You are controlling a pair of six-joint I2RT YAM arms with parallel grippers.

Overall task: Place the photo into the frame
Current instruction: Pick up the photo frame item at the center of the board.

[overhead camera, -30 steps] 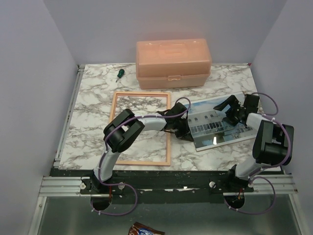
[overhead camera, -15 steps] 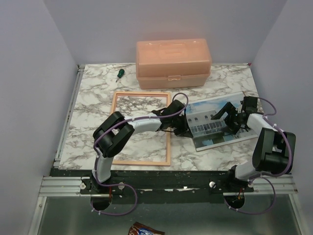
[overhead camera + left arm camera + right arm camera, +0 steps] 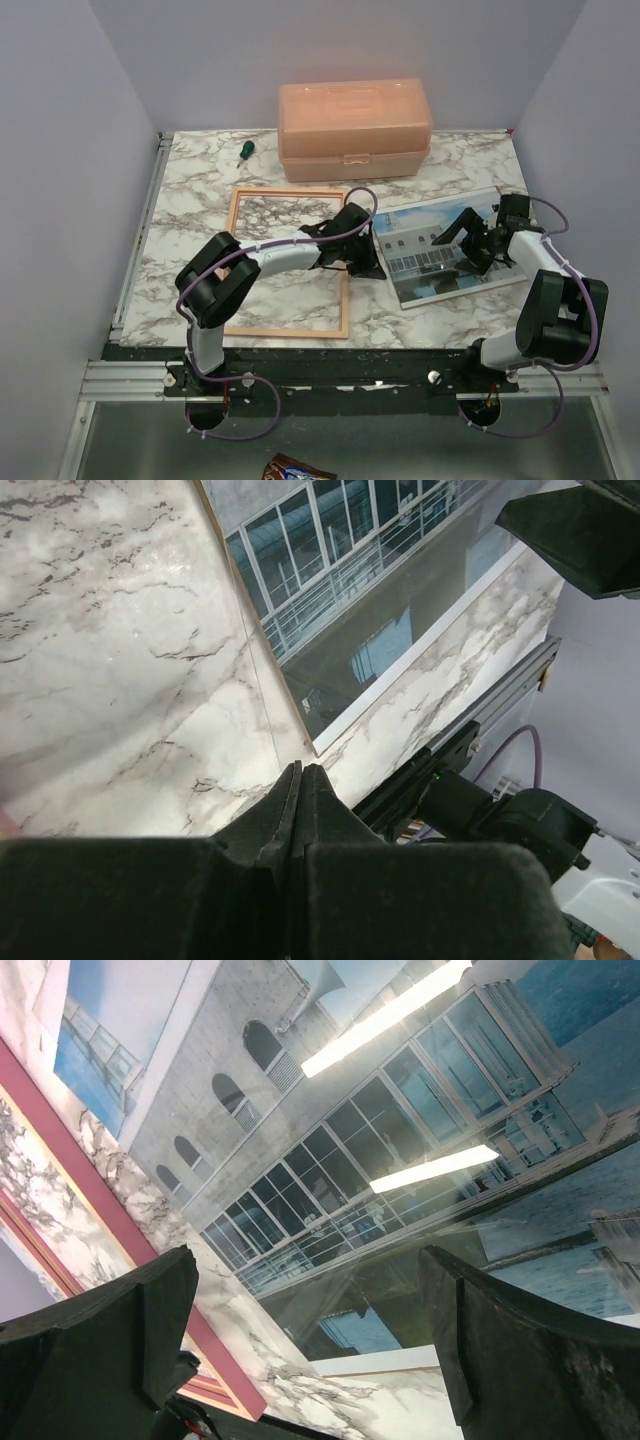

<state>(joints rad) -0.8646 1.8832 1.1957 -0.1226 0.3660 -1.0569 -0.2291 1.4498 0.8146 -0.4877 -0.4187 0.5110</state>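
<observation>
The photo (image 3: 440,250), a glossy print of a white building against blue, lies flat on the marble table at the right; it also shows in the left wrist view (image 3: 380,610) and the right wrist view (image 3: 400,1140). The frame (image 3: 345,290) lies flat to its left, pale wood in the top view, with a pink edge in the right wrist view (image 3: 218,1358). My left gripper (image 3: 375,266) is shut and empty, its tip (image 3: 300,772) low by the photo's left edge near the front corner. My right gripper (image 3: 470,235) is open just above the photo's middle (image 3: 320,1310).
A salmon plastic box (image 3: 355,115) stands at the back of the table. A green-handled screwdriver (image 3: 243,150) lies to its left. A metal rail (image 3: 140,230) runs along the table's left edge. Grey walls close in on three sides.
My left arm has lifted a little, its elbow swinging left, and its gripper has drawn slightly back from the photo. My right gripper has shifted a little toward the front over the photo. The photo and frame have not moved.
</observation>
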